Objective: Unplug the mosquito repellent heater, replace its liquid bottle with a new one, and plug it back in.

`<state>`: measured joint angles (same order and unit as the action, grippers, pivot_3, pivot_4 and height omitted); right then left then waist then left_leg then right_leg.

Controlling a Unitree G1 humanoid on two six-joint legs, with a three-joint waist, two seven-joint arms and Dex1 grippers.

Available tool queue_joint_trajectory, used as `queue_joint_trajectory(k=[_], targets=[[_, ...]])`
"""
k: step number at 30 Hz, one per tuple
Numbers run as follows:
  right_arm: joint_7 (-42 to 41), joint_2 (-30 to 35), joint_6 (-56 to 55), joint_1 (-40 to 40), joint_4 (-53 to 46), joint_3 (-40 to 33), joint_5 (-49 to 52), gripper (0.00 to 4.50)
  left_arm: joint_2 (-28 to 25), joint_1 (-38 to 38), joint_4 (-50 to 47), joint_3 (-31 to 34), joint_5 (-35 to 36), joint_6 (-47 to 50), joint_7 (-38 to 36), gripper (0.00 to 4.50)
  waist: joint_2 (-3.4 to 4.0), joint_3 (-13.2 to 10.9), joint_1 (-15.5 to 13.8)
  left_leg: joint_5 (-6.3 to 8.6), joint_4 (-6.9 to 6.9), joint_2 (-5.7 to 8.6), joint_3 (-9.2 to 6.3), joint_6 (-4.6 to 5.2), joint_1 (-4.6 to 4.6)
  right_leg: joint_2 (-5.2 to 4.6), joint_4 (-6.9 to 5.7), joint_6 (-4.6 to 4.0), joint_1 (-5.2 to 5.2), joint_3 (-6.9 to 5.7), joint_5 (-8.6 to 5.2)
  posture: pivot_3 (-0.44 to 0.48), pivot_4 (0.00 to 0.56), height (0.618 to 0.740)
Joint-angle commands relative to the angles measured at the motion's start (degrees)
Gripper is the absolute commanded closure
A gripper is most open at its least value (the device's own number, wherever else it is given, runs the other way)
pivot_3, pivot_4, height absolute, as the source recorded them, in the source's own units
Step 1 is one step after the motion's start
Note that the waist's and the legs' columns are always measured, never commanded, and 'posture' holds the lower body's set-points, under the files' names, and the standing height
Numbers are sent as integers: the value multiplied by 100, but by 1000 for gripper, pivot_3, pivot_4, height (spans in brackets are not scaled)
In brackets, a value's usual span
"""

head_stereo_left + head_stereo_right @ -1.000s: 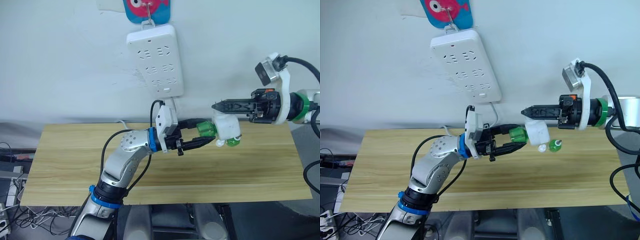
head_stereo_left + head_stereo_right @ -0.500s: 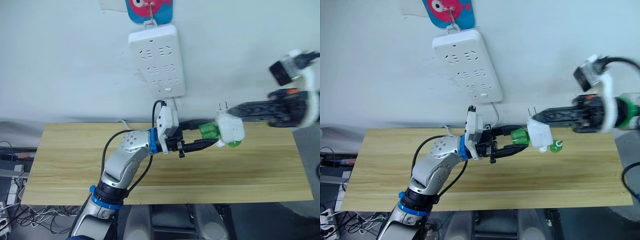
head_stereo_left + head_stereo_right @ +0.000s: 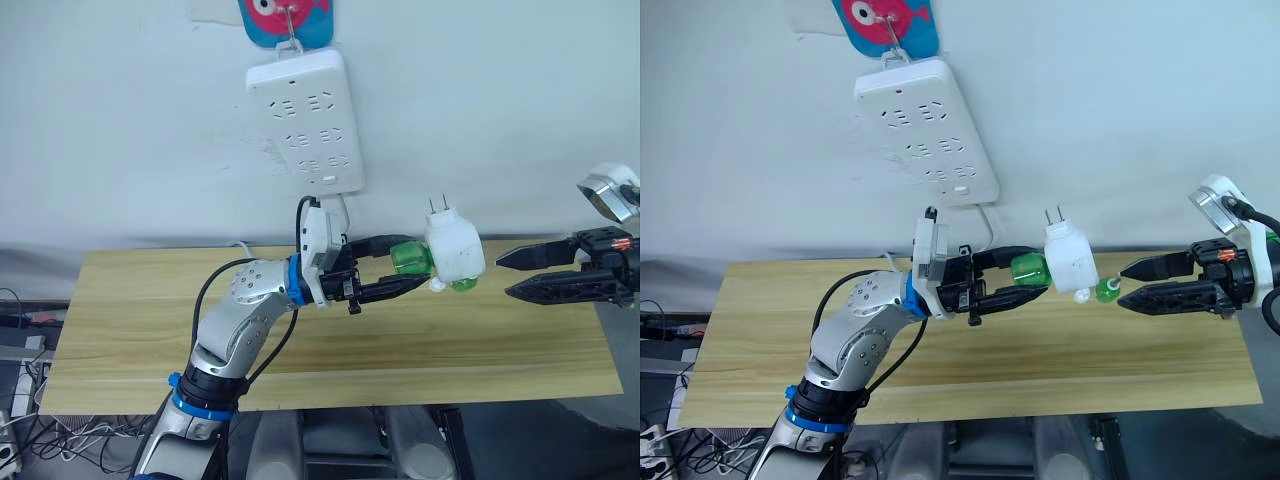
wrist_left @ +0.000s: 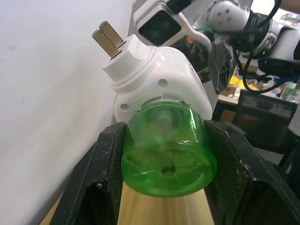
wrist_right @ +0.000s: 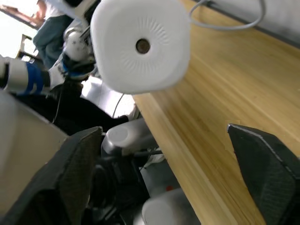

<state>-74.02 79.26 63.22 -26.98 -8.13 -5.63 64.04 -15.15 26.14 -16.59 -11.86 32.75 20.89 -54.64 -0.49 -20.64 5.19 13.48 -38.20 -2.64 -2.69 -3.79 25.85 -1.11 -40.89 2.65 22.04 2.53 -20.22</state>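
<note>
The wooden table (image 3: 150, 330) stretches across the scene in front of a pale wall, and up on that wall hangs the long white power strip (image 3: 305, 120), tilted a little, its cord trailing down behind the table's far edge. Coming in from the left, the left gripper (image 3: 400, 272) reaches toward the middle, above the table, and its two black fingers are clamped on the green liquid bottle (image 3: 410, 258), one on each side of it. The left wrist view makes that plain: the bottle's round green base sits squeezed between both fingers (image 4: 101, 183). Screwed onto the far end of that bottle is the mosquito repellent heater (image 3: 455, 248), held up in the air over the table's far right part, its two plug prongs pointing up toward the wall. Over on the right, the right gripper (image 3: 518, 274) hangs with its fingers spread apart, gripping nothing, its tips near the heater but clear of it. Just below the heater, a second small green bottle (image 3: 1108, 291) peeks out, by the table's far edge.
</note>
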Motion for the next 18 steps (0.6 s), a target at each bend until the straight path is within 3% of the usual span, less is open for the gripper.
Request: queue_joint_trajectory(k=[1,7,18], targets=[[-111,-135,100,-238,25,-180,-18,42,0,56,-265,-12,167,-24,-137,2285,-1,0,9,0,0,-1,-1,1,-1,1,-2,0,0,0,0,-199,324,740],[95,-488,1049,-900,-90,-121,518,42,-8,63,-284,-95,218,20,-240,2285,-1,0,2,-1,-2,0,-1,1,1,2,-4,0,-1,0,0,-199,326,740],[981,-1559,1359,-1250,-561,-72,527,42,110,213,-197,-219,161,-68,-308,2285,-1,0,-4,-1,-2,2,-4,1,3,2,-4,0,-1,-2,0,-197,331,740]])
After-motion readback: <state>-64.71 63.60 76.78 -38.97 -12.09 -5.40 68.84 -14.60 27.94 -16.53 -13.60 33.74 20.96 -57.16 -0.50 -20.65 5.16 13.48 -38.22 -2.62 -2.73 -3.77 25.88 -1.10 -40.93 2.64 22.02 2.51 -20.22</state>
